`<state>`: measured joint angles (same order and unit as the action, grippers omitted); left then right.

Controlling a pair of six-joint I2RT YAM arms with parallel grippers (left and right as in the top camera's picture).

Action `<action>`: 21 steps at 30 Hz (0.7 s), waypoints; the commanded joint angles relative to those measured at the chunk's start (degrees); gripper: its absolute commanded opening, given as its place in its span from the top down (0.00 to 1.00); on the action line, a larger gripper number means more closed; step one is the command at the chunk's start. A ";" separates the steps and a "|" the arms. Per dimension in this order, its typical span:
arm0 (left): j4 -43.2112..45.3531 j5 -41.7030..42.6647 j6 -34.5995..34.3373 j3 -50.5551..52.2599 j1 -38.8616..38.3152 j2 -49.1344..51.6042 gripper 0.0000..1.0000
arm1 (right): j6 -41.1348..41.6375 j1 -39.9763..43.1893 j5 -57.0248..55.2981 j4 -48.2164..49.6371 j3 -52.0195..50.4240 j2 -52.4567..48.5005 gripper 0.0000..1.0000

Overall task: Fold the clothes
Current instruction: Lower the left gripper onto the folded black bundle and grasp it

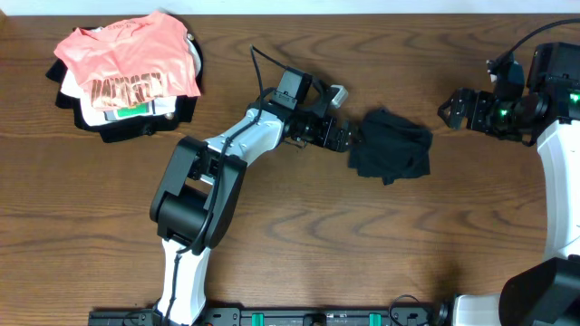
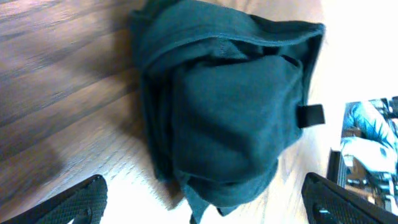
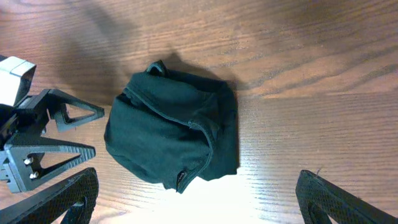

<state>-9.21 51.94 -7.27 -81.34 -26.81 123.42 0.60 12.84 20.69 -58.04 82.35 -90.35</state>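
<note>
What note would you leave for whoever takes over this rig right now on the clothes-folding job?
Left gripper: jaws open, empty, at the left edge of the black garment.
Right gripper: jaws open, empty, off to the garment's right, apart from it.
Garment: bunched in a wrinkled lump on the table, held by neither arm.
Done: no neat fold visible.
Left: probably spread it flat, then fold.

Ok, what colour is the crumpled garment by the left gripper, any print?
Plain black, no print visible. The garment shows best in the right wrist view.

White arms (image 1: 237,138), black ribbed fingers (image 2: 73,204)
</note>
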 commanded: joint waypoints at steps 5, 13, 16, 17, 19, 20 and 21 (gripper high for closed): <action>0.79 2.89 3.26 -0.26 -0.55 0.92 0.02 | -0.92 -0.52 0.81 -1.60 0.46 0.46 0.01; 1.20 -2.16 5.09 -0.26 -2.47 0.92 0.02 | -0.92 -1.31 0.81 -1.60 0.46 0.46 0.01; 1.27 -4.09 4.96 -0.26 -2.95 0.92 0.02 | -0.90 -1.29 0.81 -1.60 0.46 0.46 0.01; 1.29 -5.01 4.37 -0.26 -3.08 0.92 0.02 | -0.90 -1.29 0.81 -1.62 0.46 0.46 0.01; 1.51 -7.23 2.78 -0.26 -3.28 0.92 0.02 | -0.90 -1.29 0.85 -1.66 0.46 0.46 0.01; 1.70 -8.20 1.99 -0.26 -3.41 0.92 0.02 | -0.90 -1.29 1.09 -1.66 0.46 0.46 0.01; 2.05 -8.76 1.77 -0.26 -3.50 0.94 0.02 | -0.92 -1.29 1.38 -1.66 0.46 0.46 0.01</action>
<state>-7.64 47.05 -4.29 -81.34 -30.20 123.42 0.60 12.58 21.06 -59.44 82.35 -90.35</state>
